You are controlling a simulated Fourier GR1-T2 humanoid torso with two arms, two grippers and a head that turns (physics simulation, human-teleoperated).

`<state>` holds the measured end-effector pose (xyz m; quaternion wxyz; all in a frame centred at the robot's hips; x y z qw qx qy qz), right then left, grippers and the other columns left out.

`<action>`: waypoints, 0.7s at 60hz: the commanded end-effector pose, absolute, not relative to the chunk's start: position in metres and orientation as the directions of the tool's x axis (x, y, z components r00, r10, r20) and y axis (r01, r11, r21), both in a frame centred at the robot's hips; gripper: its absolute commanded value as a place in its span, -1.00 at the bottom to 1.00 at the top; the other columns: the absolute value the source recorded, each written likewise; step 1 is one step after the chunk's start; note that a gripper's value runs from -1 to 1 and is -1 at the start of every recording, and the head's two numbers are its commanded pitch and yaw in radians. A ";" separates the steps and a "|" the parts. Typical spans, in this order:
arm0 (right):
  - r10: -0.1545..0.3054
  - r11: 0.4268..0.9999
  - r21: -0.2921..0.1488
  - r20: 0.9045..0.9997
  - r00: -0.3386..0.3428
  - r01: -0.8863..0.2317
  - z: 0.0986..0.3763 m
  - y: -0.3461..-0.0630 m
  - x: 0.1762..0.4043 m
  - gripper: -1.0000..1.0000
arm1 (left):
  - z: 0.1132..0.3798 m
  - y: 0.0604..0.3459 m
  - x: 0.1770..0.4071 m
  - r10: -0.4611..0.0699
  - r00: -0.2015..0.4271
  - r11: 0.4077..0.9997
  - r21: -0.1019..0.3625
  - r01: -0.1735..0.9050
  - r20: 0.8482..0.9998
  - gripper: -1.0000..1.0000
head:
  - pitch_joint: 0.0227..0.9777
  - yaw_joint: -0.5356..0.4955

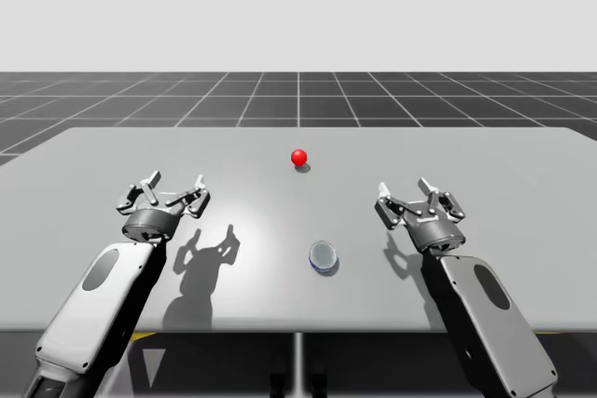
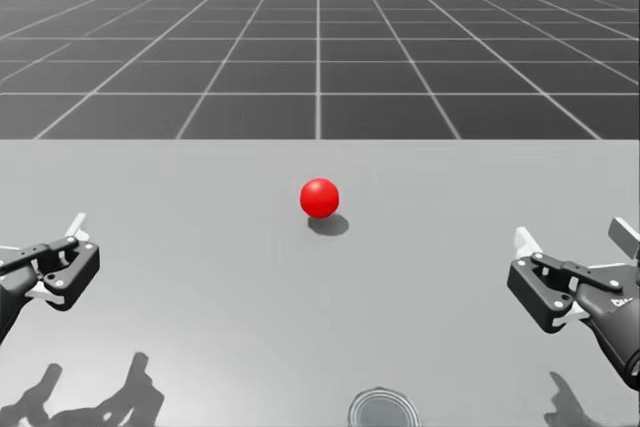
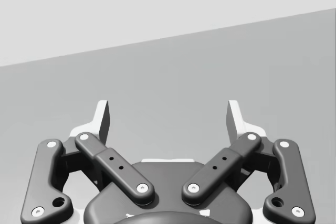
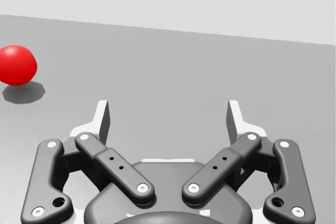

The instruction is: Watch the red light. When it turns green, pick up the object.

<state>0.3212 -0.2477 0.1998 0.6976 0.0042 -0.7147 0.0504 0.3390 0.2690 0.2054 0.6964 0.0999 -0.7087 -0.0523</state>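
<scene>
The light is a red ball point(image 1: 298, 157) hovering just over the grey table's middle, also the red ball point(image 2: 319, 197) in the head view and the red ball point(image 4: 17, 65) ahead and to the left of my right gripper. A small round silver can point(image 1: 324, 255) stands near the front edge, its top point(image 2: 382, 410) seen low in the head view. My left gripper point(image 1: 173, 191) hangs open over the table's left side, nothing between its fingers. My right gripper point(image 1: 416, 198) hangs open on the right, right of the can. Each wrist view shows its gripper open: left gripper point(image 3: 168, 116), right gripper point(image 4: 168, 116).
The grey table point(image 1: 485, 165) ends at a front edge just below the can. Beyond its far edge lies a dark gridded floor point(image 1: 298, 95). Both arms cast shadows on the tabletop near the front.
</scene>
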 end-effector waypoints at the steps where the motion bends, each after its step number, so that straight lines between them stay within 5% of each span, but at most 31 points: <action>1: 0.066 0.995 -0.067 0.998 -0.026 -0.076 0.199 -0.248 0.321 -1.00 | 0.205 0.268 0.339 -0.216 -0.010 0.974 0.215 -0.068 0.976 -1.00 | 0.09 0.03; 42: 0.067 0.994 -0.069 0.997 -0.023 -0.082 0.199 -0.247 0.322 -1.00 | 0.206 0.267 0.338 -0.214 -0.011 0.975 0.213 -0.065 0.977 -1.00 | 0.09 0.03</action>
